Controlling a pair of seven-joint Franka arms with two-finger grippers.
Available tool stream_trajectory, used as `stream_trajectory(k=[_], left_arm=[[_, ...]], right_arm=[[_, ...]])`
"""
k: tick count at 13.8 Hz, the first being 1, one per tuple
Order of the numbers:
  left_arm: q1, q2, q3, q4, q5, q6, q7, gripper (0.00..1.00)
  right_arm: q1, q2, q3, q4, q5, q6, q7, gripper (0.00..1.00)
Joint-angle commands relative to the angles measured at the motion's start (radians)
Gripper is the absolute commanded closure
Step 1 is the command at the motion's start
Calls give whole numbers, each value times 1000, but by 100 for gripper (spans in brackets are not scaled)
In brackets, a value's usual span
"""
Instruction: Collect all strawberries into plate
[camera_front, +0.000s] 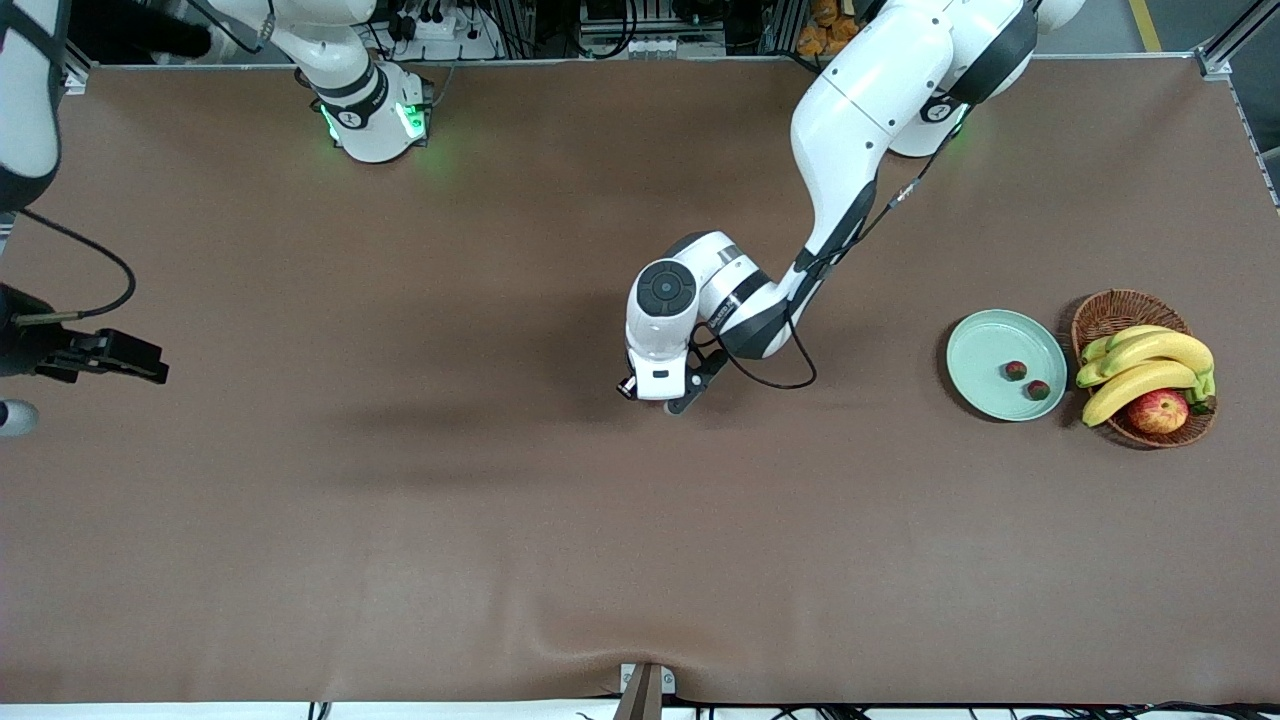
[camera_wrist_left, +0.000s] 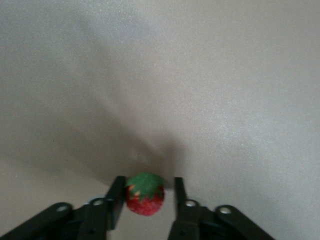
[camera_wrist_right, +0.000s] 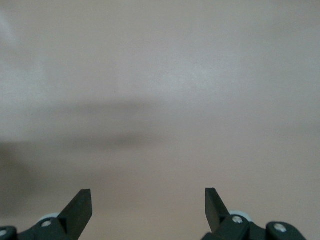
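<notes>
two strawberries lie in one plate; left gripper grasps the third strawberry; right gripper waits, released.

- A brown matte cloth covers the bench, puckered at mid bottom edge of the frame.
- Soft grey shadows lie across its middle.
- Aluminium frame rails and cables line the top edge.
- Green light glows at upper left.
</notes>
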Motion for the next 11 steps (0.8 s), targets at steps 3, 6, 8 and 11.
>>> stream_trajectory(k=[3, 6, 8, 11], left_arm=[[-13, 4, 11, 14, 20, -1, -30, 100], [22, -24, 29, 14, 24, -42, -16, 100], [59, -70, 50, 14, 64, -86, 11, 100], [111, -139, 50, 11, 64, -215, 105, 100]], right_arm=[[-36, -227, -78, -401, 58, 216, -146, 0], [-3, -321, -118, -566, 83, 319, -176, 0], [0, -318, -113, -543, 76, 310, -187, 0], [41, -280, -116, -424, 69, 261, -171, 0]])
